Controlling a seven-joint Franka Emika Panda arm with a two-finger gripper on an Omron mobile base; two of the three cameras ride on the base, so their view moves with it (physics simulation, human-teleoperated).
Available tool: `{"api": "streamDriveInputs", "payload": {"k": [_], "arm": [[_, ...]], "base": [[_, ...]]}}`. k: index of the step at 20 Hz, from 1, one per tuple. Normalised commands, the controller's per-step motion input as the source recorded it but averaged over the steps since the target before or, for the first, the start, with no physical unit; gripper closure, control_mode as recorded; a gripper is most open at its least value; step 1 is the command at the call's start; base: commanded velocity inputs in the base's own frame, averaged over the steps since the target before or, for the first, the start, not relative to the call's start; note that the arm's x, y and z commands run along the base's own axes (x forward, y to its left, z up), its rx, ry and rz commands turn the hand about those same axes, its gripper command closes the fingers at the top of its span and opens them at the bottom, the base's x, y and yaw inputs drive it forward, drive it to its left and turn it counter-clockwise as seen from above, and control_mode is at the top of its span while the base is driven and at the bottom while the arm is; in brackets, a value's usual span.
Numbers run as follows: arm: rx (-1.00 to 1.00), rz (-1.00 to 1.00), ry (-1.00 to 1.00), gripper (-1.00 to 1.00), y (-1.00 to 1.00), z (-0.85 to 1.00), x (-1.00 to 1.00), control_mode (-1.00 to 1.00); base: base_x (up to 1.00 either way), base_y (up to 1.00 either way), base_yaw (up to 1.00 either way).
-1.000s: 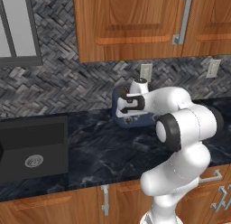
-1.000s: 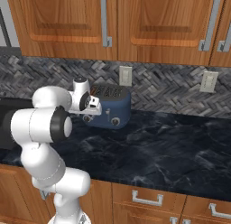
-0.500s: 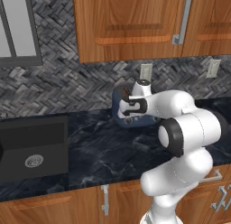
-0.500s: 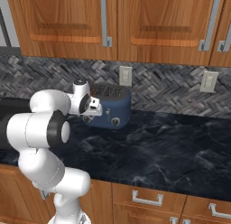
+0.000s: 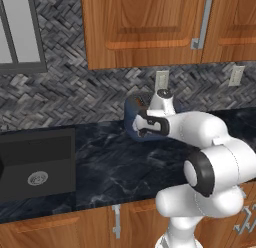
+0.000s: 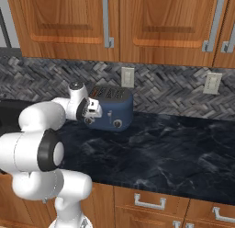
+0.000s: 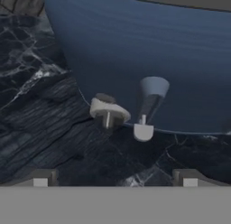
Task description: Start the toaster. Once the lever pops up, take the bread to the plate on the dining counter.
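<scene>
Here one toaster (image 6: 114,108) shows two knobs (image 7: 108,111).

The rounded dark blue toaster (image 6: 112,113) has a smooth, softly satin shell, its small silver knobs (image 7: 108,111) looking like brushed metal. The black marble countertop (image 6: 165,153) is polished, with white veining. Behind it, the grey herringbone backsplash (image 5: 75,94) looks rough and matt. The brown wooden cabinets (image 6: 151,25) show grain and carry metal handles (image 6: 107,21).

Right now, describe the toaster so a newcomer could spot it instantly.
On the black marble counter, against the herringbone backsplash below the left wall outlet, sits the toaster. It is a dark blue rounded box with two small silver knobs on its front.
</scene>
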Motion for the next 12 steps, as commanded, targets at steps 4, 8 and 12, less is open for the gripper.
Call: {"api": "streamDriveInputs", "payload": {"k": [4, 8, 12], "arm": [[0.00, 0.00, 0.00, -1.00, 0.00, 0.34, -0.03, -1.00], [0.00, 0.00, -0.01, -1.00, 0.00, 0.42, 0.00, -1.00], [0.00, 0.00, -0.01, -1.00, 0.00, 0.44, -0.01, -1.00]], "base": [[0.00, 0.00, 0.00], [0.00, 0.00, 0.00], [0.00, 0.00, 0.00]]}}
